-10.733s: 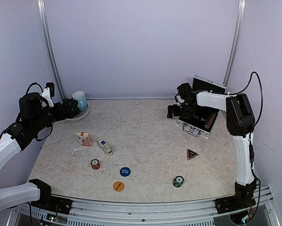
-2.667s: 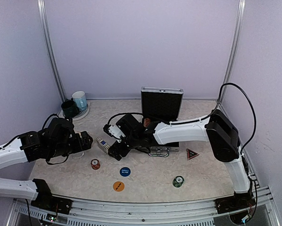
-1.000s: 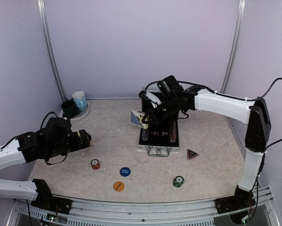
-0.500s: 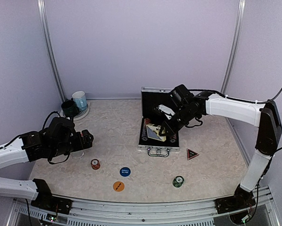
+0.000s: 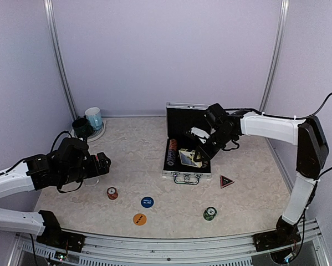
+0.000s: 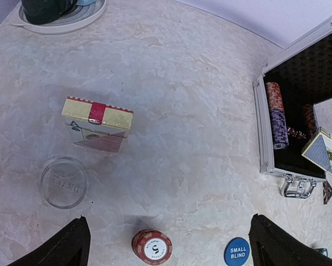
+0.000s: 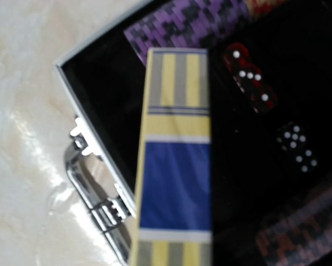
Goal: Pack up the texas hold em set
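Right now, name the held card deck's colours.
Yellow, grey-striped, blue-banded card deck; right wrist view.

Blue-and-yellow striped card deck [image 7: 175, 183], silver case [image 5: 179, 175] with black lining, gold-and-red second deck [image 6: 97, 119], blue button [image 5: 147, 202] and orange button [image 5: 139, 219], all against a cream marbled worktop [image 5: 149, 147].

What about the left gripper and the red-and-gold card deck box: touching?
Apart. The left wrist view shows the left gripper open, with bare table between its fingers and the red-and-gold card deck box.
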Motion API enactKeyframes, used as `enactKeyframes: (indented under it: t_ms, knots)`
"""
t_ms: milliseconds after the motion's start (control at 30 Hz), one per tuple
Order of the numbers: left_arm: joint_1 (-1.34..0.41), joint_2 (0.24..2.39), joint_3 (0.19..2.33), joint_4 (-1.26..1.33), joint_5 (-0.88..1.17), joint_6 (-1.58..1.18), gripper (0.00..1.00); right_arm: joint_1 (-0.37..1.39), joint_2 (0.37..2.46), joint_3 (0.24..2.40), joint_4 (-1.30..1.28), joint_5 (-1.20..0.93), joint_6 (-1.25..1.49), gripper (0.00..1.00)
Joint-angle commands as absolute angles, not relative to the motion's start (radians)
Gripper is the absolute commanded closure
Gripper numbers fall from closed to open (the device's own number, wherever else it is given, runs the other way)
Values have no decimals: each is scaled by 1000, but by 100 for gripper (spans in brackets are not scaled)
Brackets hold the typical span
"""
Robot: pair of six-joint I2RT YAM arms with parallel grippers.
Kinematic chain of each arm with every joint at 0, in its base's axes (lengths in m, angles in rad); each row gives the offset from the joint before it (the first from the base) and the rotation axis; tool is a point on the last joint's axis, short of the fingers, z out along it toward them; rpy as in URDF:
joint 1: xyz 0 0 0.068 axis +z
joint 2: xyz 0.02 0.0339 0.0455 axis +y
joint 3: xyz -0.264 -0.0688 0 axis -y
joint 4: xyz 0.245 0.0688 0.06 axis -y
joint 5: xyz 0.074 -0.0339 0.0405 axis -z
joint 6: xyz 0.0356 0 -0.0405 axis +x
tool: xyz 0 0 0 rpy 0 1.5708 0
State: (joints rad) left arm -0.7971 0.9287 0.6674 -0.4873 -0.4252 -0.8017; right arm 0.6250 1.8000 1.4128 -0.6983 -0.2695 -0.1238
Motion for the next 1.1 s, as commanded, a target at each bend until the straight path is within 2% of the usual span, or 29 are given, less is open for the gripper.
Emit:
enactKeyframes:
  t_ms: [0, 367, 500, 833, 1067]
  knots:
    - [-788, 929, 659, -479, -423, -787, 1, 615, 1834, 1457, -674, -320, -197, 95]
    - [-788, 941, 670, -480, -420, -782, 1, 574, 1934, 1491, -661, -421, -278, 93]
    - [-788, 939, 673, -481, -420, -781, 1, 545, 1958, 1503, -667, -468, -283, 88]
    - [-788, 957, 690, -479, -418, -778, 1, 542, 1956, 1525, -678, -369, -261, 54]
    - [-788, 958, 688, -475, -415, -781, 1, 559, 1912, 1541, -684, -239, -222, 46]
